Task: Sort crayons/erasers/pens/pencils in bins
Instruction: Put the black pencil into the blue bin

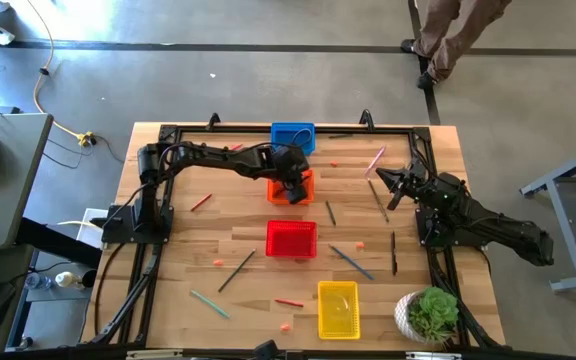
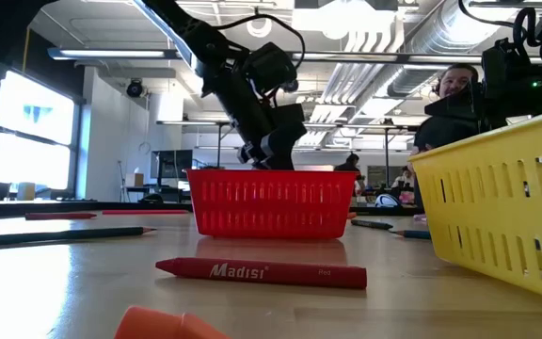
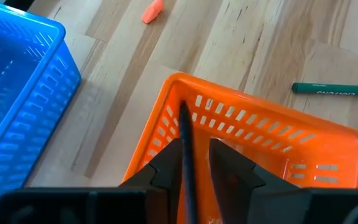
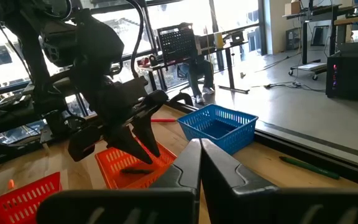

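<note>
Black fingers of the left gripper (image 3: 188, 163) are open around a thin dark pencil (image 3: 186, 155), which lies between them in the left wrist view, released in the orange bin (image 3: 253, 124). In the high view that gripper (image 1: 290, 181) hangs over the orange bin (image 1: 290, 190), just above the frame's centre. The blue bin (image 1: 292, 137) sits directly above it at the table's upper edge; in the left wrist view the blue bin (image 3: 17, 93) fills the left side, apart from the orange one. An eraser (image 3: 152, 10) lies on the wood at the top of that view, and a green crayon (image 3: 334, 91) lies at its right edge.

Below the orange bin in the high view come the red bin (image 1: 291, 239) at centre and the yellow bin (image 1: 337, 309) at lower centre. Pencils, pens and crayons lie scattered on the wooden table (image 1: 188, 250) around them, with one eraser (image 1: 286, 326) left of the yellow bin. A potted plant (image 1: 430, 315) stands at the lower right corner.

The right gripper (image 1: 388, 182) rests at the right of the table, well apart from the bins, its fingers closed on nothing. In the low view a red crayon (image 2: 262, 272) lies in front of the red bin (image 2: 268, 201).
</note>
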Tool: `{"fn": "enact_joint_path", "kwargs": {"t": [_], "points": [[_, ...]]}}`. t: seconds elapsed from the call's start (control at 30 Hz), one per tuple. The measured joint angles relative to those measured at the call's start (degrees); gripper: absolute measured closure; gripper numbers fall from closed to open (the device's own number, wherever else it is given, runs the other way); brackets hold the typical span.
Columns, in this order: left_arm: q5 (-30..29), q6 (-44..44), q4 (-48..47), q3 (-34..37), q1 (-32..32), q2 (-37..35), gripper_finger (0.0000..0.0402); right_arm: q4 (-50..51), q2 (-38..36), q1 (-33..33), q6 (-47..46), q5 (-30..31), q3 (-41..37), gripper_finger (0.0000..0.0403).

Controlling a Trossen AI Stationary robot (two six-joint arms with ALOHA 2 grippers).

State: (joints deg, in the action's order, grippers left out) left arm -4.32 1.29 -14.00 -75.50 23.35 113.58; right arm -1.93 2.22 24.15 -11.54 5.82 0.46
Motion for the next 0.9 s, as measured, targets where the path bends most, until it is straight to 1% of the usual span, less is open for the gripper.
{"fn": "enact_joint_path", "kwargs": {"t": [0.1,0.23,0.3,0.43,0.6,0.73,0.9], "points": [[0.01,-0.42,-0.11,0.0,0.0,-0.16,0.0314,0.0,0.02,0.01,-0.01,0.0,-0.01,0.0402],[0.02,-1.39,-0.86,0.02,-0.02,-2.38,0.0307,0.0,0.01,-0.01,-0.01,0.01,0.0,0.0402],[0.02,-1.54,-1.58,0.16,-0.11,-4.25,0.0309,0.0,0.02,-0.01,-0.01,0.02,0.0,0.0402],[0.45,-1.54,1.93,3.36,-0.66,-8.9,0.0331,0.0,0.02,-0.01,-0.01,0.0,-0.01,0.0402],[2.75,-1.74,14.27,12.33,-1.85,-15.54,0.037,0.0,0.02,0.01,-0.01,0.03,0.0,0.0402],[2.84,-1.45,23.02,20.25,-3.24,-20.29,0.0396,0.0,0.11,0.01,-0.01,0.0,0.01,0.0402],[2.92,-0.07,35.26,29.15,-5.66,-24.51,0.0397,0.01,0.04,0.0,-0.01,0.0,0.0,0.0402]]}}
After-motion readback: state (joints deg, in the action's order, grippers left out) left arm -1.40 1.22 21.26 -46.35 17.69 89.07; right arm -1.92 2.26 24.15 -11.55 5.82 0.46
